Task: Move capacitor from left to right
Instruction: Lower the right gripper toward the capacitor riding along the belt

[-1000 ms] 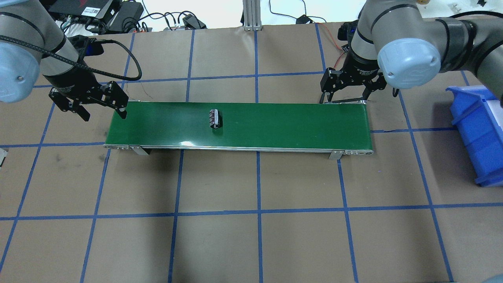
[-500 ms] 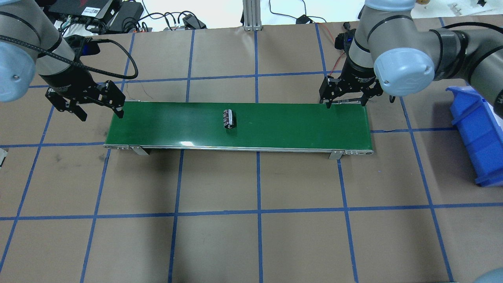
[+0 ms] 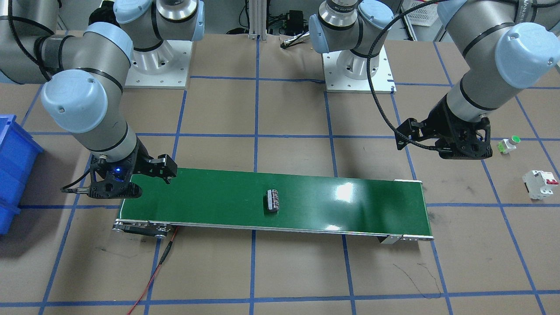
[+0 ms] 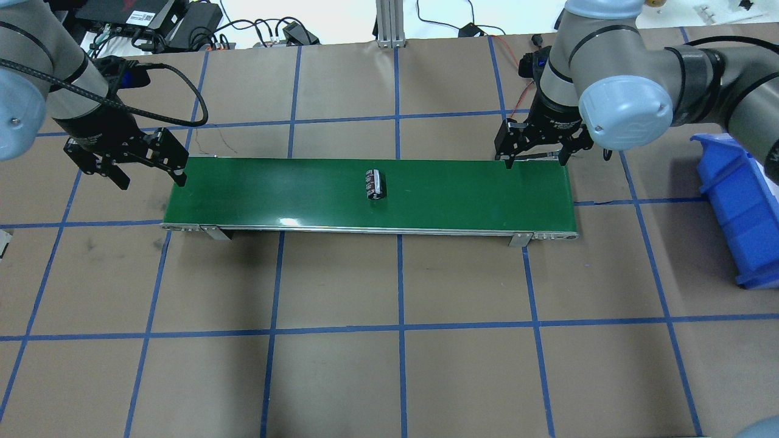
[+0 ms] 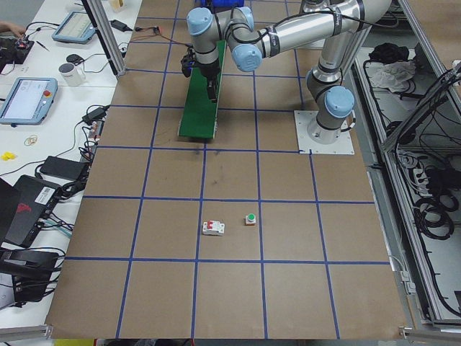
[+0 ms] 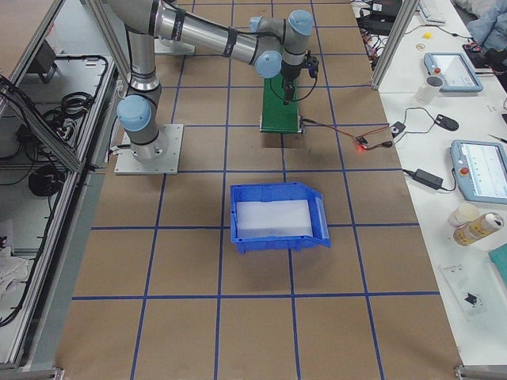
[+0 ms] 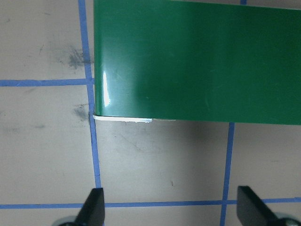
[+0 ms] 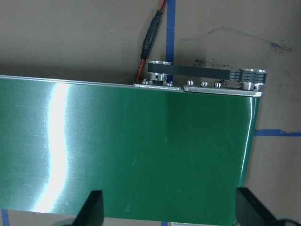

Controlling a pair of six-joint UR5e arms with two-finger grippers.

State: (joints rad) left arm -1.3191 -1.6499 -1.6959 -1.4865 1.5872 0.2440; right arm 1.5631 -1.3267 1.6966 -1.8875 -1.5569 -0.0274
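Observation:
The capacitor [image 4: 375,184], a stubby black cylinder with pale markings, lies on its side near the middle of the green conveyor belt [image 4: 274,194]. It also shows in the front-facing view [image 3: 272,200]. My left gripper [image 4: 149,175] is open and empty, hovering just off the belt's left end; its wrist view shows spread fingertips [image 7: 93,207] above bare table beside the belt corner. My right gripper [image 4: 535,161] is open and empty over the far edge of the belt's right end; its wrist view shows the fingertips [image 8: 90,207] wide apart above the belt.
A blue bin [image 4: 742,207] stands on the table to the right of the belt. A white circuit breaker [image 3: 540,183] and a green-capped button [image 3: 509,144] lie on the table beyond my left gripper. A red wire [image 3: 153,275] runs from the belt's right end.
The capacitor has travelled to the right along the belt. My left gripper has drawn a little left and back from the belt's end. My right gripper shifted slightly, then held still.

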